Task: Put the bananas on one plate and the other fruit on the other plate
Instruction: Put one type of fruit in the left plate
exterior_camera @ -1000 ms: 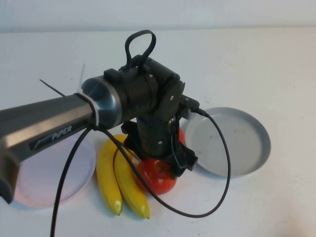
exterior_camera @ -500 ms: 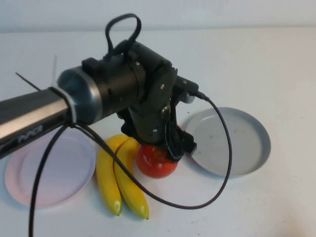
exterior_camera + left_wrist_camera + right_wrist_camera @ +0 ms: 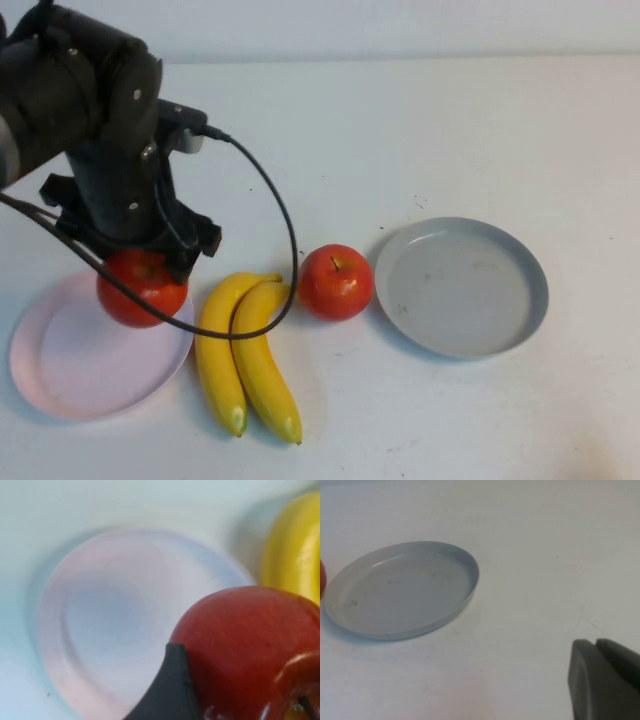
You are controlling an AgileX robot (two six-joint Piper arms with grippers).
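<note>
Left gripper (image 3: 140, 275) has carried one apple (image 3: 141, 288) from frame centre across to lower left of the high view. A second ago it sat over the apples beside the grey-blue plate (image 3: 520, 262); now it hangs over the right rim of the pink plate (image 3: 60, 385). Jaws are clamped on the apple; the wrist view shows a dark finger (image 3: 167, 690) against its red skin with the pink plate (image 3: 100, 625) below. Apple looks held above the plate, not set down yet.

Second apple (image 3: 336, 282) now sits uncovered at frame centre, on the table, just left of the grey-blue plate and just right of the bananas (image 3: 245, 355). Bananas lie side by side, lower centre, between the two plates, on neither.

Right gripper (image 3: 605, 680) is parked off to the side, clenched and holding nothing, with the grey-blue plate (image 3: 455, 600) in its view, bare.

Judgement: first apple transfer nearly done, needs lowering and release. The other apple and both bananas are left to do.
</note>
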